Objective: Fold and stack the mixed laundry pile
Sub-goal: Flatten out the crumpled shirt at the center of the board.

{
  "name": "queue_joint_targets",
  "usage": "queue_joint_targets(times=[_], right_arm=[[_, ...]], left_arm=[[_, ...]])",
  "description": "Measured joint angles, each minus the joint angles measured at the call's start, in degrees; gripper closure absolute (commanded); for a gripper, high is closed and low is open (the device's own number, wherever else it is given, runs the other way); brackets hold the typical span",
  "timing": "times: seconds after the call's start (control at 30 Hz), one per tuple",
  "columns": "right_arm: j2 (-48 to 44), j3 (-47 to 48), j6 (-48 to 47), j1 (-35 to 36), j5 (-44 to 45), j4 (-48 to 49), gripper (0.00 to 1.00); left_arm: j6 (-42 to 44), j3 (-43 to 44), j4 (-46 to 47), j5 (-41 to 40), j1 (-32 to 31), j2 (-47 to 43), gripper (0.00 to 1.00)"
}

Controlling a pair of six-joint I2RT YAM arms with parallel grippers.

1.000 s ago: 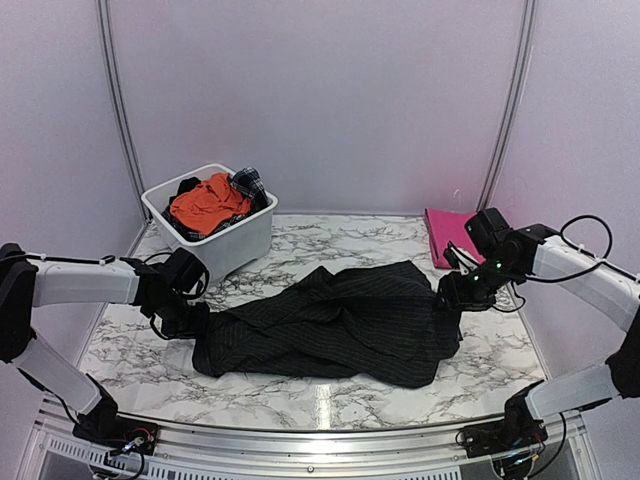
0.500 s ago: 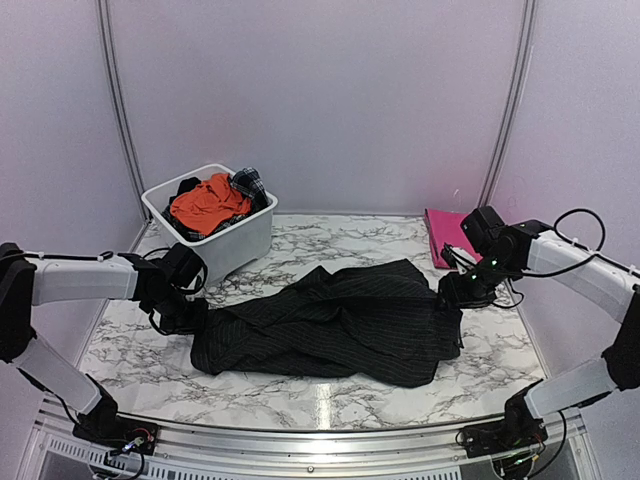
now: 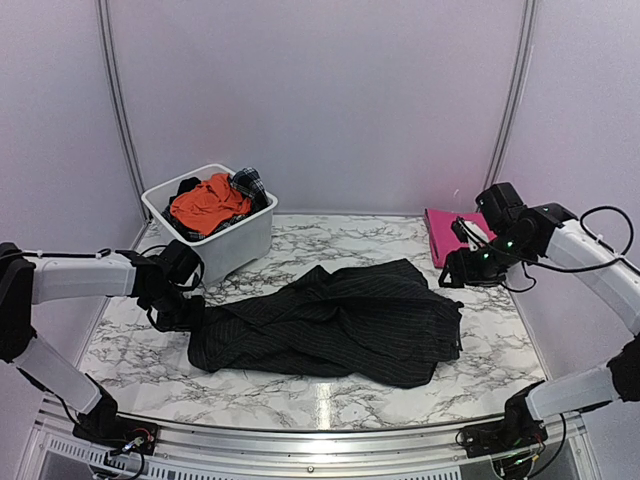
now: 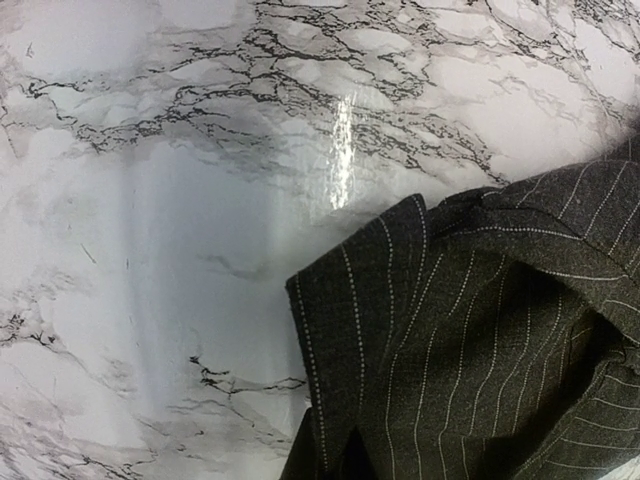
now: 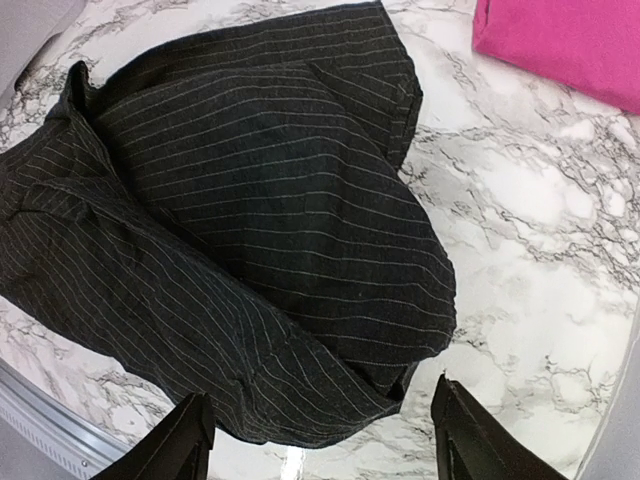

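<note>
The shirt [image 3: 330,325], black with thin stripes, lies spread and wrinkled on the marble table [image 3: 130,350], and all other places are given from it.

The left gripper [image 3: 185,310] is at the shirt's left end, low on the table. Its jaws are closed. The fingertips just appear in the left wrist view, and there the striped cloth [image 4: 480,350] rises toward the bottom edge, so it seems to be pinched in the jaws.

The right gripper [image 3: 452,272] hangs above the shirt's right end and does not touch it. In the right wrist view its two fingers [image 5: 190,440] stand wide apart with nothing between them, and the shirt [image 5: 250,220] lies below them.

Behind the shirt's right end, apart from it, a folded pink cloth [image 3: 450,235] lies flat on the table; the right wrist view shows it [image 5: 570,40] in the upper corner.

Behind the shirt's left end stands a white tub [image 3: 160,205]. In it are an orange garment [image 3: 205,203] and a plaid piece [image 3: 248,182].
</note>
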Motion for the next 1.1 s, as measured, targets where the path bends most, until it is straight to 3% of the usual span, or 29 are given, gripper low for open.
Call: queue_joint_targets(times=[0.33,0.6,0.87,1.0,1.1], right_arm=[[9.1,-3.0,-2.4,0.0,-6.1,6.1,0.40],[9.7,-7.7,-3.0,0.0,-9.4,7.1,0.51],[5.6,-11.1,-1.9,-0.2,-12.5,5.3,0.78],[2.3,-10.6,-1.1,-0.2,-12.4,3.5,1.00],[0.7,-9.2,-0.4,-0.2,-11.7,2.0,1.00]], left_arm=[[0.4,1.0,-0.2,0.0,0.4,0.4,1.00],[0.5,1.0,-0.3,0.0,0.5,1.0,1.00],[0.5,1.2,-0.3,0.0,1.0,1.8,1.00],[0.7,1.2,-0.3,0.0,1.1,1.9,1.00],[0.9,1.2,-0.3,0.0,1.1,1.9,1.00]])
